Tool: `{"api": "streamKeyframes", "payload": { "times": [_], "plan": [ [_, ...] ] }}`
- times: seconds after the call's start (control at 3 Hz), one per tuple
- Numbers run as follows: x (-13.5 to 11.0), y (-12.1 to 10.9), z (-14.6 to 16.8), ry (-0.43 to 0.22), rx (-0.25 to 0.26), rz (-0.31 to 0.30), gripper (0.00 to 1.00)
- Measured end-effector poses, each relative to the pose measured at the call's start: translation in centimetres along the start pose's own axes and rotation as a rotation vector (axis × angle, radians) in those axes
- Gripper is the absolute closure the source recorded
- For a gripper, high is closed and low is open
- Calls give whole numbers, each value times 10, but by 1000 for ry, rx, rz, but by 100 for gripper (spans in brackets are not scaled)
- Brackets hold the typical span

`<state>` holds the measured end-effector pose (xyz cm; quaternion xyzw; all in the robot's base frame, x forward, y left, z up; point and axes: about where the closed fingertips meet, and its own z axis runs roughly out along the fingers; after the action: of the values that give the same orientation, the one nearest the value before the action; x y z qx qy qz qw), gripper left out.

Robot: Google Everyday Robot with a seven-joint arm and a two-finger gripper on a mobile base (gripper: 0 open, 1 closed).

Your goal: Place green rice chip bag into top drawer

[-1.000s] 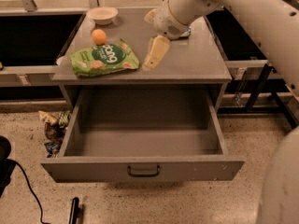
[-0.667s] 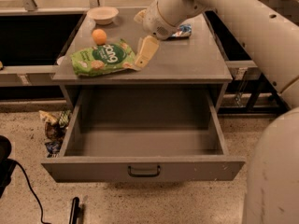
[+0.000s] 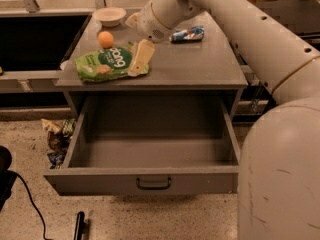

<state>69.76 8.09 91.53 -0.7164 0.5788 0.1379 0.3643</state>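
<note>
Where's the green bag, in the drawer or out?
Out. The green bag lies on the tabletop, claw at its end; the drawer is empty.

Dim, warm light came from overhead, paling the gripper [image 3: 137, 48] at the right end of the green rice chip bag [image 3: 105, 63]; the top drawer [image 3: 100, 181] lay shadowed at its far end, under the table [image 3: 200, 64]

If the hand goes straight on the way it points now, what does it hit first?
The bag. The hand is over the tabletop, angled down toward the picture's left, its lower finger overlapping the bag's right end. Contact is unclear from this view. The orange sits off that line.
</note>
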Motion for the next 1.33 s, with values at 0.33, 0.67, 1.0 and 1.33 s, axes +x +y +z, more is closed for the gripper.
{"api": "streamKeyframes", "payload": {
  "times": [0.33,0.67,1.0,1.33],
  "plan": [
    [0,0,0,0,0,0,0],
    [5,-11,26,-6,0,6,0],
    [7,-23,46,-14,15,7,0],
    [4,-29,60,-27,25,7,0]
  ]
}}
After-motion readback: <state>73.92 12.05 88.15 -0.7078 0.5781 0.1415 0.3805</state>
